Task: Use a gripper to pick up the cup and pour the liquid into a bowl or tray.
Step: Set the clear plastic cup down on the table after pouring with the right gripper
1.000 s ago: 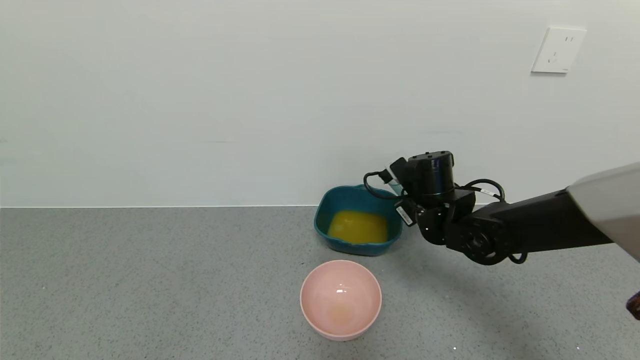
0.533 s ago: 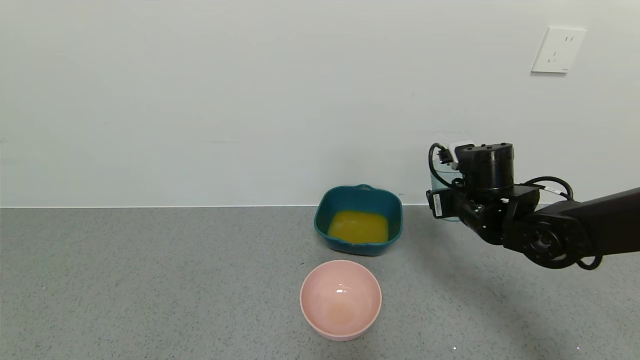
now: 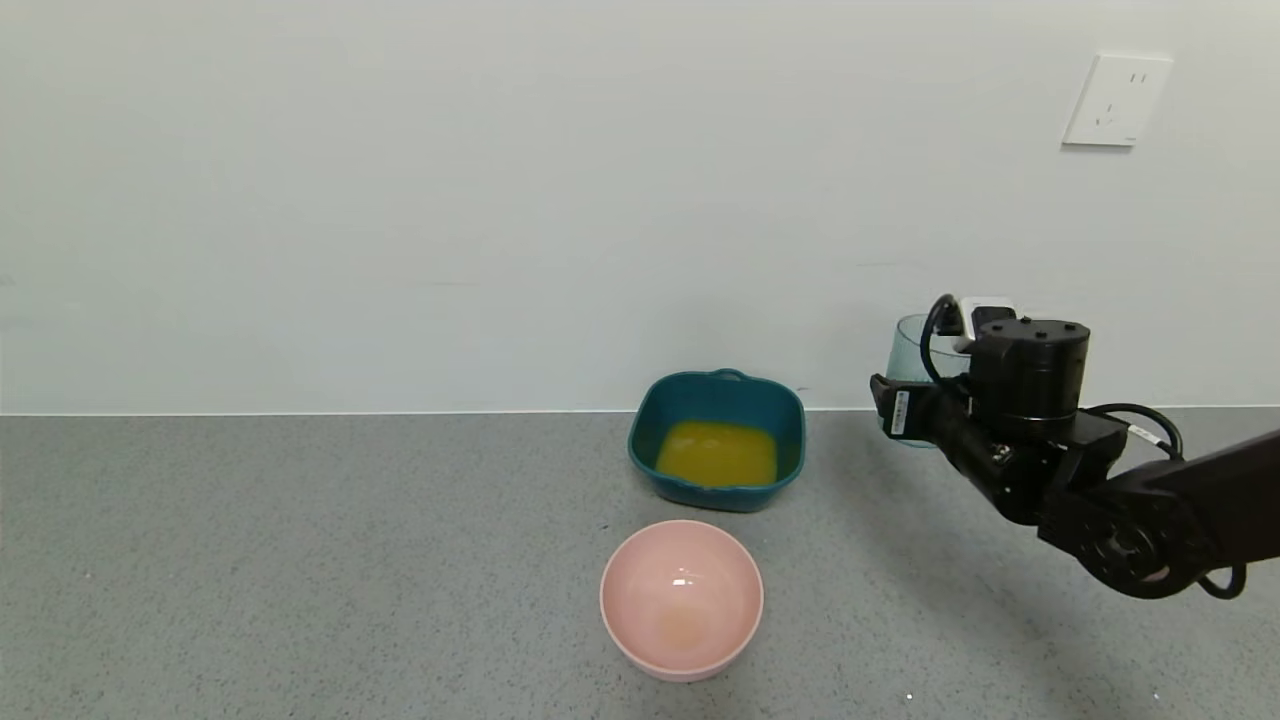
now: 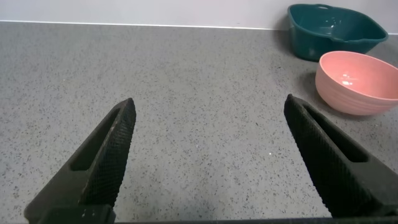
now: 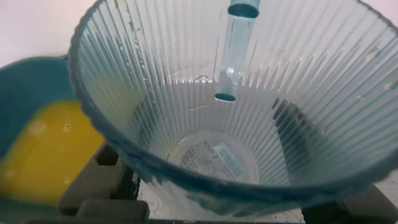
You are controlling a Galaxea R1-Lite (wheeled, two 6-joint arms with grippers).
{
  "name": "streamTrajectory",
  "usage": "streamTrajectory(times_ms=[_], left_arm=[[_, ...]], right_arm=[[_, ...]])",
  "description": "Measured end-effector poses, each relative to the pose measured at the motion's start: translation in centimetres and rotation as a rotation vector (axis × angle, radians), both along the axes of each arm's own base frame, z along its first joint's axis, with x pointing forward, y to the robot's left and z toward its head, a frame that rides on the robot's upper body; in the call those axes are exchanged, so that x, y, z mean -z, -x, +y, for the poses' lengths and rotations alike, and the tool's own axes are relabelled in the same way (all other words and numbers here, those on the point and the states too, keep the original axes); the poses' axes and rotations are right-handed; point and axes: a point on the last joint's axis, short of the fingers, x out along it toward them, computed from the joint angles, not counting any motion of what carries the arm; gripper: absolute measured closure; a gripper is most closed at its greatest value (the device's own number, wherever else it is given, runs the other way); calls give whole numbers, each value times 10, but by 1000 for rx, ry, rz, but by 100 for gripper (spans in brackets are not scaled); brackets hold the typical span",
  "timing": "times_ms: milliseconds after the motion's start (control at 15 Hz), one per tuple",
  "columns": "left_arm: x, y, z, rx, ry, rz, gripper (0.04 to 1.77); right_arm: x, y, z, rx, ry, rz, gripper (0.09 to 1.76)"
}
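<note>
My right gripper (image 3: 915, 405) is shut on the cup (image 3: 912, 362), a translucent pale blue-green ribbed tumbler, held upright to the right of the dark teal dish (image 3: 716, 395). The right wrist view looks down into the cup (image 5: 236, 130): it is empty, with a label showing through its base. The orange-yellow liquid (image 3: 716, 452) lies in the teal dish, also seen in the right wrist view (image 5: 37, 152). My left gripper (image 4: 208, 109) is open and empty over bare counter, out of the head view.
A round pink bowl (image 3: 682, 598) stands in front of the teal dish, also in the left wrist view (image 4: 357, 81). Grey speckled counter (image 3: 300, 560) runs to a white wall with a socket (image 3: 1116, 98).
My right gripper has carried the cup away from the teal dish to the right and turned it back upright, keeping it at about the same height.
</note>
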Motion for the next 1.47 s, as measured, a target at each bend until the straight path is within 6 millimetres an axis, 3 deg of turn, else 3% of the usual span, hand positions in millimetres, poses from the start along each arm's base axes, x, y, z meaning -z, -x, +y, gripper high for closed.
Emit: streamTrajectory(times_ms=[467, 1067, 1467], left_arm=[[0, 0, 0, 0, 0, 0, 9], [0, 0, 0, 0, 0, 0, 9], [0, 0, 0, 0, 0, 0, 9]], right_arm=[[41, -9, -7, 27, 3, 5, 48], [76, -41, -53, 105, 11, 71, 48], [101, -52, -61, 121, 13, 95, 48]])
